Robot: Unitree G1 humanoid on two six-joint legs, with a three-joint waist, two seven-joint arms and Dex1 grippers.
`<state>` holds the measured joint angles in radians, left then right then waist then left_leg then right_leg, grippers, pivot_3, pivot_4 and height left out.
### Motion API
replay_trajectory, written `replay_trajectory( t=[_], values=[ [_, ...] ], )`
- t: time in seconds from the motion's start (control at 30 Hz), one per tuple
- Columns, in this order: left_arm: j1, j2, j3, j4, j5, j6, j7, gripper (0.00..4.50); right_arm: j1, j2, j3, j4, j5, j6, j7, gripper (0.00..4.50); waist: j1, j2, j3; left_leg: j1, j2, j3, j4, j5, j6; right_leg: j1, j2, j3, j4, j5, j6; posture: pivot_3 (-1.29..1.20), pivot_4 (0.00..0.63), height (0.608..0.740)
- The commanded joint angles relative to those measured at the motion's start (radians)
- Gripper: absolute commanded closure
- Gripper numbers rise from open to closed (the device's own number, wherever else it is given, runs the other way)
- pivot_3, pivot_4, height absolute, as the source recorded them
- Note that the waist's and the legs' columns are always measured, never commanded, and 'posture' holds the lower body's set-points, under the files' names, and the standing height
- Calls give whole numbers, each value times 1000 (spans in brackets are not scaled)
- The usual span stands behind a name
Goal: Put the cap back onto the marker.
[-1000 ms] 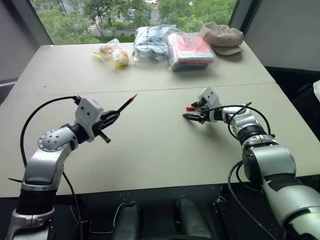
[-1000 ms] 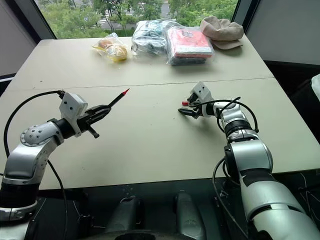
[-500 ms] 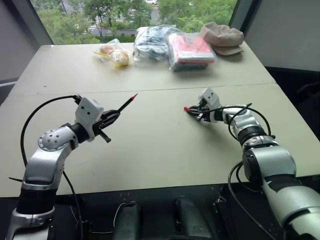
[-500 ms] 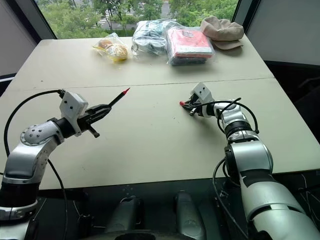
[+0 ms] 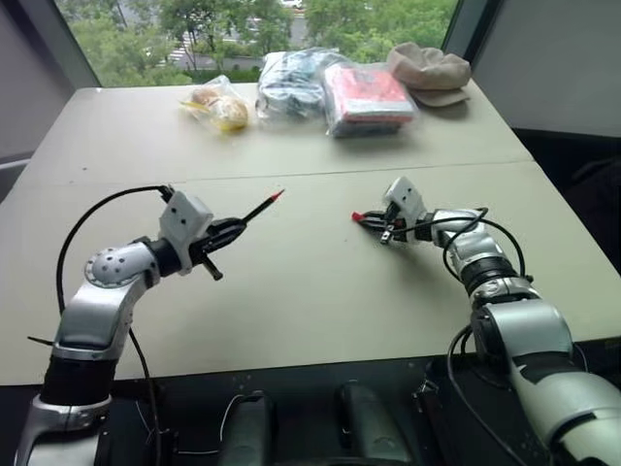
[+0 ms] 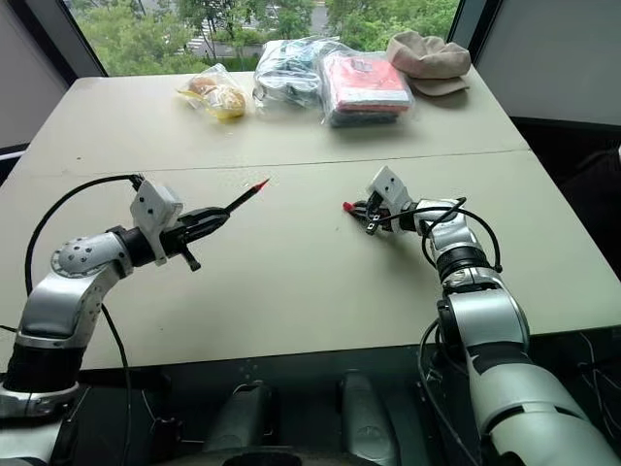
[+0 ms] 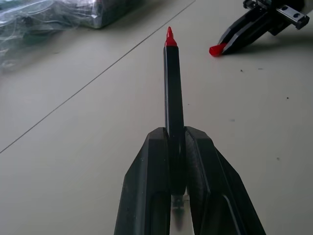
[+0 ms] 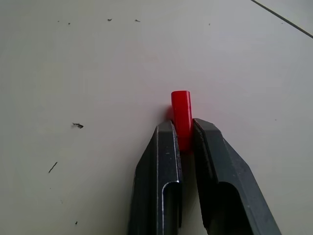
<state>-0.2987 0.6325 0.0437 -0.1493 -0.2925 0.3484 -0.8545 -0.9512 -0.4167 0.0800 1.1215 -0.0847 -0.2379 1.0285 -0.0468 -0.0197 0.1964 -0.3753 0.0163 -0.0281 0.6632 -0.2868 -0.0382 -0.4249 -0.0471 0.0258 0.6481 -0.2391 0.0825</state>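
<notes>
Over the desk (image 5: 310,282), the marker (image 5: 254,211) is clamped in the left tool (image 5: 226,233) with its red tip aimed right, toward the cap (image 8: 182,117) pinched in the right tool (image 5: 373,221), so the two can be mated.

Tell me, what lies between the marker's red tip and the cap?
Only bare table, seen in the left eye view, between the marker and the cap.
</notes>
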Motion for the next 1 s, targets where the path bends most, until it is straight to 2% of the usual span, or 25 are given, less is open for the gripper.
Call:
replay_trajectory(
  t=[0.03, 0.27, 0.43, 1.0],
  values=[
    [-35, 45, -25, 48, 17, -105, -98, 4500, -2, -29, 31, -136, -11, -59, 44, 4482, 1, 0, 0, 0, 0, 0, 0, 0, 0, 0, 0, 0, 0, 0, 0, 0, 150, 740],
    [-113, 90, -95, 180, 63, -269, -253, 4500, 51, -93, 91, -433, -22, -87, 107, 4482, 5, 1, 0, -1, 0, 0, 0, 0, 0, -1, 0, 0, 0, 0, 0, 0, 150, 740],
    [-169, 82, -109, 234, 67, -300, -292, 4500, 103, -110, 121, -602, -16, -42, 117, 4482, 5, 1, 0, -1, 0, 0, 0, 0, 0, -1, 0, 0, 0, 0, 0, 0, 150, 740],
    [-178, 83, -108, 228, 69, -308, -304, 4500, 140, -115, 162, -758, 13, 40, 132, 4482, 4, 1, 1, -1, 0, 0, 0, 0, 0, -1, 0, 0, 0, 0, 0, 0, 150, 740]
  ],
)
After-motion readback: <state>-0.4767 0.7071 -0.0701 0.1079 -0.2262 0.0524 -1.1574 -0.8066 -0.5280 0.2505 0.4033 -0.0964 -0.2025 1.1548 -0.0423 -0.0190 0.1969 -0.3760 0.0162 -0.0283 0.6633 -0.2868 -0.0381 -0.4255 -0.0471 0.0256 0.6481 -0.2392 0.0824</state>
